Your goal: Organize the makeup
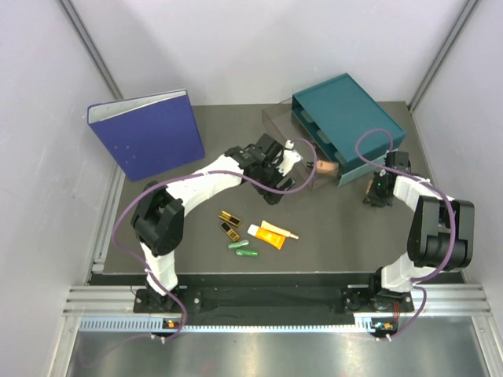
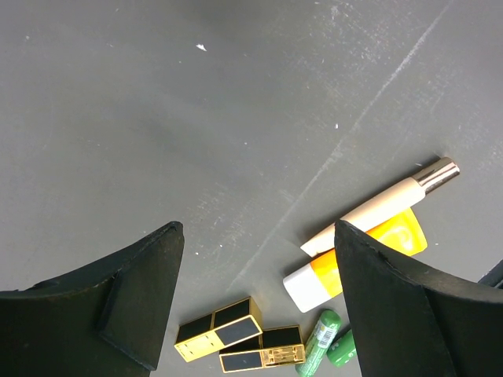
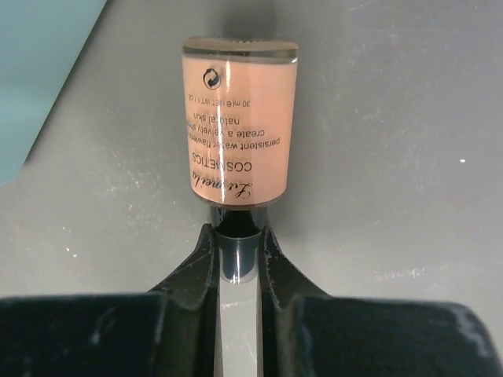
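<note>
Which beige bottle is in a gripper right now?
The wide peach bottle with the printed label: the right gripper clamps its dark cap. The slim beige bottle lies free beside the yellow tube.

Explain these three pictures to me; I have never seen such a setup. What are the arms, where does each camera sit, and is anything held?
Two robot arms are bolted at the table's near edge, each ending in a two-finger gripper. The wide picture looks down from above; the other two come from cameras on the wrists. At the back of the table are a blue binder and a teal drawer box. In the middle lie two gold-and-black cases, two green capsules and a yellow-orange tube. The left gripper is open and empty beside them. The right gripper is shut on the dark cap of a beige bottle.
</note>
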Controlling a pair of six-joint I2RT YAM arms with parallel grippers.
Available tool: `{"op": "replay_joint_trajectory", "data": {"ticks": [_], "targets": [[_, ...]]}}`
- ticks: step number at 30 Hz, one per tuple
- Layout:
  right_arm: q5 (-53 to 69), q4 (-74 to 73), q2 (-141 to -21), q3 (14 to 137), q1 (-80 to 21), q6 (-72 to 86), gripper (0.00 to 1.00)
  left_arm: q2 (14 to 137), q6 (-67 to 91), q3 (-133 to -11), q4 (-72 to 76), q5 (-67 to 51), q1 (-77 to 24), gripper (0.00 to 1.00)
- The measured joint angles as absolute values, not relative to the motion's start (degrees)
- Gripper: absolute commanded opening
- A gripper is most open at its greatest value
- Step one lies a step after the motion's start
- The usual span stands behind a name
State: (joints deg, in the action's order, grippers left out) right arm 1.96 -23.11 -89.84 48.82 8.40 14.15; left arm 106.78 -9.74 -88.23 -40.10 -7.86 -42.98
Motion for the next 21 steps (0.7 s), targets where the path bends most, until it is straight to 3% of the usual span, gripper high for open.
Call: {"op": "replay_joint_trajectory", "data": {"ticks": [10, 21], "targets": [[1.58, -24.18, -89.1, 48.58, 8.36, 14.7, 0.0, 106.78, -9.76, -88.03, -40.23, -7.86, -42.98, 0.82], [1.13, -35.16, -78.78, 49.39, 8.36, 15.68, 0.0, 108.66, -11.29, -88.77, -40.66, -8.14, -42.98, 0.82]]}}
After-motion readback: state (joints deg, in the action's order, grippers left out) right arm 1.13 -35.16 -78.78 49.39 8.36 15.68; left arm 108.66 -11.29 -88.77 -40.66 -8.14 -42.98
